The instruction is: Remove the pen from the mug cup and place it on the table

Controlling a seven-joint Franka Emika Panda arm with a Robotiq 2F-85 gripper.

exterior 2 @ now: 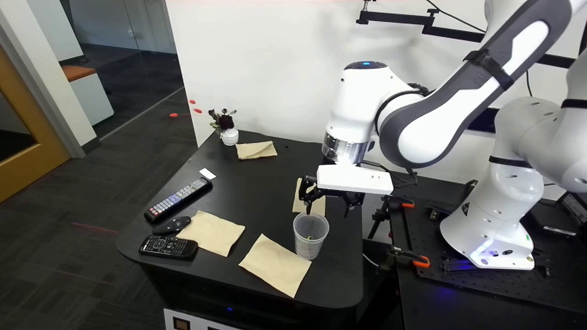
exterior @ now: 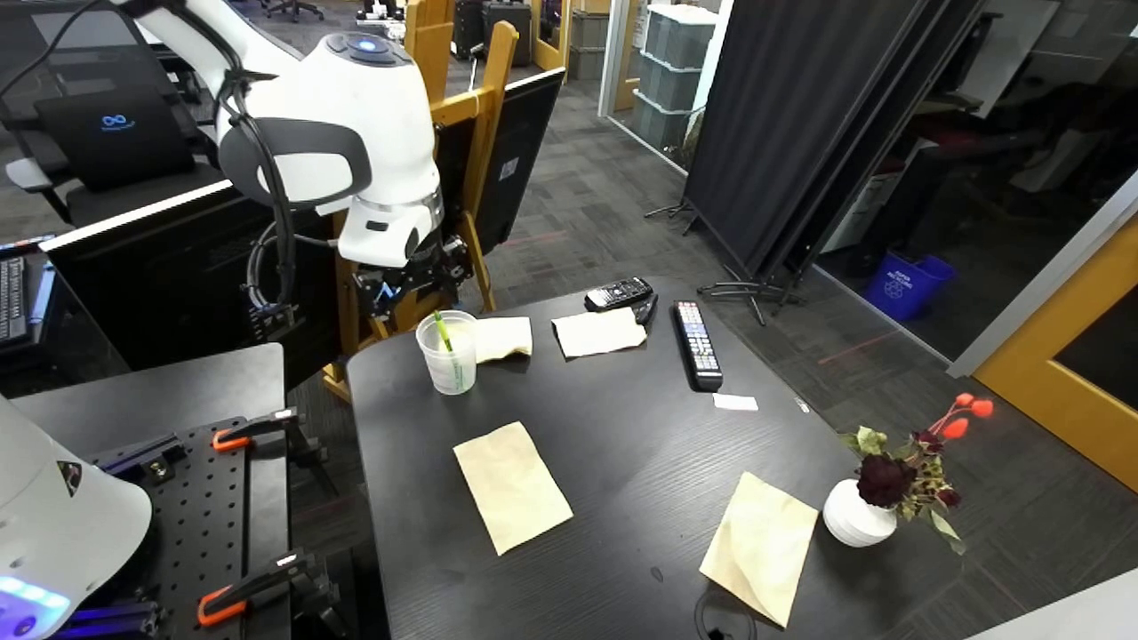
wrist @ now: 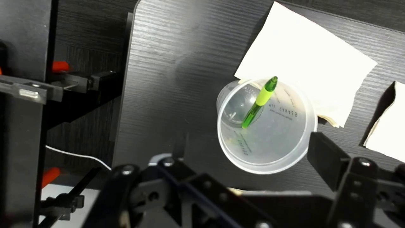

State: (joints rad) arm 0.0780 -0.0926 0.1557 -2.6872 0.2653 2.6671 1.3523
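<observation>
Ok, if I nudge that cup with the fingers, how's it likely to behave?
The cup looks like thin translucent plastic, so probably light and apt to flex. Its base looks narrower than its rim, so a high push may tip it. The green pen leans inside and could shift too.

In an exterior view, the camera looked down over the table (exterior: 640, 444) towards a black curtain (exterior: 791, 116), the robot's base (exterior: 62, 524) at the left edge. In an exterior view backed by a white wall (exterior 2: 257, 68), it looked down with the base at the right and the cup (exterior 2: 306, 246) nearer the lens than the vase (exterior 2: 229, 136). Both exterior views shared most of the table, from roughly opposite sides. The wrist view looked steeply into the cup from close above, the gripper (wrist: 253, 150) along the bottom edge, and shared the cup with both exterior views.
</observation>
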